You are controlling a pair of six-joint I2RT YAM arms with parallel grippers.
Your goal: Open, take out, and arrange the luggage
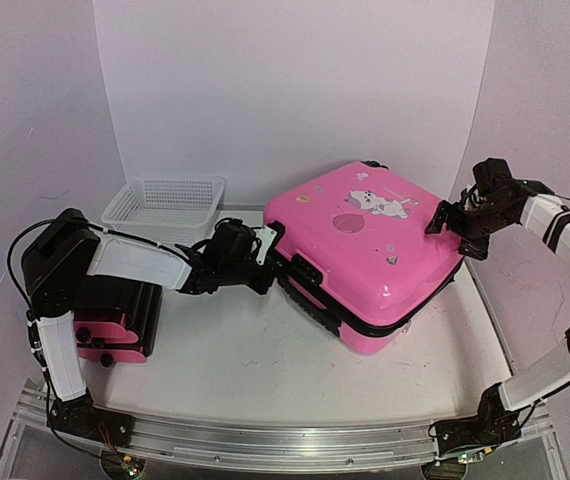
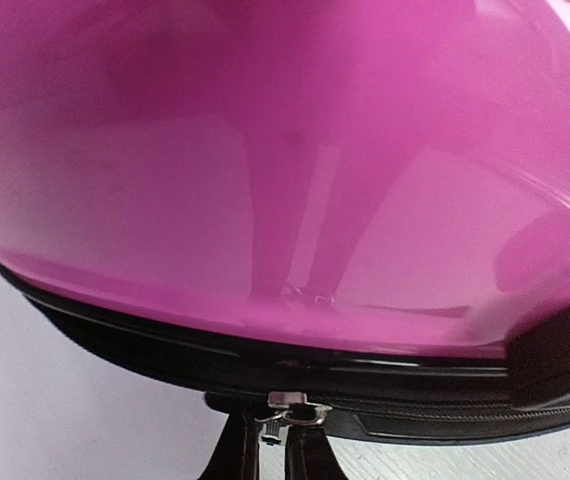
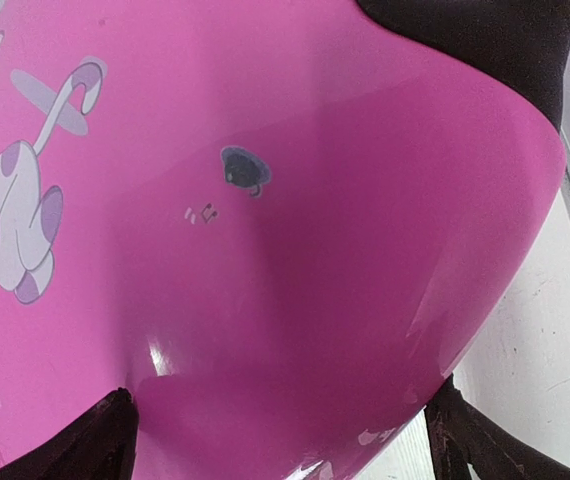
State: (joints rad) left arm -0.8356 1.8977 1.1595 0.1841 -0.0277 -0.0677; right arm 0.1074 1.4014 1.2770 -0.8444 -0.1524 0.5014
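Closely, left end effector [image 2: 275, 445] narrow on luggage [image 1: 365, 250] zipper pull [image 2: 287, 410], right end effector [image 1: 452, 232] wide astride the far edge.

Glossy hot-pink suitcase [image 1: 365, 250], black zip trim [image 2: 265, 355] round the seam, silver zip pull [image 2: 287, 410]. On the lid: cat sticker [image 1: 380, 205], white w/ lilac patches. At its 7 o'clock a round sticker [image 1: 348, 222], darker pink. Small blob sticker [image 3: 243, 170], dark grey-blue. Basket [image 1: 165, 205] at suitcase's 10 o'clock: white, mesh pattern. Small item [image 1: 115, 320] at 8 o'clock: black top, pink base. Table [image 1: 265, 370] off-white, scuffed grey. Backdrop [image 1: 295, 80] plain white.
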